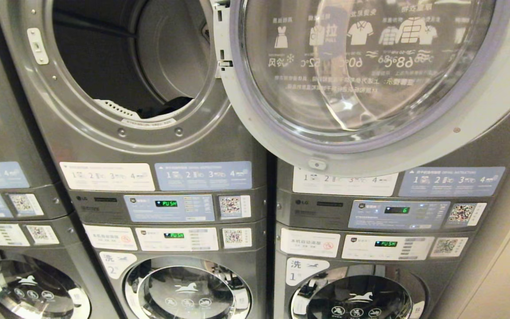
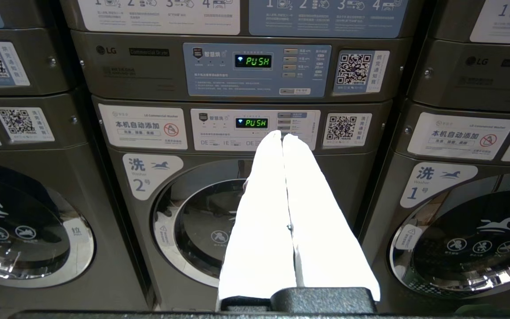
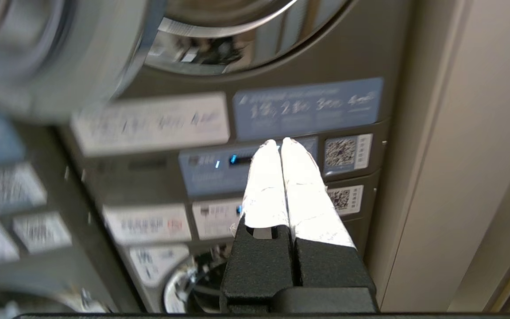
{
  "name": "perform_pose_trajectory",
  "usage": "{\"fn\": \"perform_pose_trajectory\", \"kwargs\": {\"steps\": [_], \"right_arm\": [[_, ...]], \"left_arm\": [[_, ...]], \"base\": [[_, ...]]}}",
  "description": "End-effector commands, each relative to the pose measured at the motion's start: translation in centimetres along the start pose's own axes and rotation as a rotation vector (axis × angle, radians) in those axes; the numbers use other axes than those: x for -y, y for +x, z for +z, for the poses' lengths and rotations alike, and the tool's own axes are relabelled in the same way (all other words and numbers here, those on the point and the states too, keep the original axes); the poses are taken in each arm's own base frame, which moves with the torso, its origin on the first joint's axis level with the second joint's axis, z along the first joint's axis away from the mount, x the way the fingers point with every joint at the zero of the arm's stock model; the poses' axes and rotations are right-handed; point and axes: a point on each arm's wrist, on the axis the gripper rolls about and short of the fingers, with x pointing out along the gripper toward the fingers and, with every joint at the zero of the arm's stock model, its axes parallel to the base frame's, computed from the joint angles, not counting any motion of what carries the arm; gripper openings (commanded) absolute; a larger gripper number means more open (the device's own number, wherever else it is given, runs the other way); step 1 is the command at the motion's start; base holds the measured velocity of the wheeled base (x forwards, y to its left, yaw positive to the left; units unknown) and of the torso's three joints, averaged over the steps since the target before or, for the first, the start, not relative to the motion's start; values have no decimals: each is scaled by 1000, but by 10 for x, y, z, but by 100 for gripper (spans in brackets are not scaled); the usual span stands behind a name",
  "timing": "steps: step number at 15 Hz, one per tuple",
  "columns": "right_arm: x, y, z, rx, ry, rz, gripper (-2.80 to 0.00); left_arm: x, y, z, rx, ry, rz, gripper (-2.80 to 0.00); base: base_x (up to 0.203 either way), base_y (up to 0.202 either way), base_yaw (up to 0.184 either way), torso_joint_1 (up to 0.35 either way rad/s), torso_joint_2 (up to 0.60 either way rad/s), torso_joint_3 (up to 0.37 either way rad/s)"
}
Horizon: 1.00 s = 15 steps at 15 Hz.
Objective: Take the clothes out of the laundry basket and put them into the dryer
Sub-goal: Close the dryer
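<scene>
The dryer [image 1: 148, 146] stands with its drum mouth exposed, and its round door [image 1: 370, 75] is swung out to the right, covering the upper front of the neighbouring machine. At the lower edge of the drum opening a dark heap [image 1: 166, 108] lies inside; it is clothing already loaded. The laundry basket appears in none of the 3 views, so whether any clothes remain in it cannot be judged.

The left gripper [image 2: 282, 135] has its 2 white fingers pressed together and carries nothing; it points at the control panel [image 2: 255, 122] above washer door 2 [image 2: 202, 221], below the open dryer. The right gripper [image 3: 280, 141] is likewise closed and empty, aimed at the control panel [image 3: 246, 170] of the right-hand stack, beside a beige wall [image 3: 458, 155].

My judgement: opening the door is done, and with both claws empty no garment is on its way. Pushing the door shut is still to be done.
</scene>
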Motion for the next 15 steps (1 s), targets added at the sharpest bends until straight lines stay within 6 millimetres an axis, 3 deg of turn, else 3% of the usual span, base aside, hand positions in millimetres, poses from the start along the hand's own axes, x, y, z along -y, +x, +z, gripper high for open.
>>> {"fn": "perform_pose_trajectory", "kwargs": {"steps": [1,3,6,8,10,15], "right_arm": [[-16,76,19,-156,38,-80,-280],[-25,119,31,-129,112,-99,-280],[-38,180,31,-79,182,-76,-280],[-46,210,40,-20,218,-39,-280],[-49,215,48,10,242,42,-280],[-48,194,49,-2,282,163,-280]], "left_arm": [[0,0,0,1,-1,0,-280],[0,0,0,1,-1,0,-280],[0,0,0,1,-1,0,-280],[0,0,0,1,1,0,-280],[0,0,0,1,-1,0,-280],[0,0,0,1,-1,0,-280]], "base": [[0,0,0,-7,0,94],[0,0,0,4,1,41],[0,0,0,0,0,0],[0,0,0,0,0,0],[0,0,0,0,0,0],[0,0,0,0,0,0]]}}
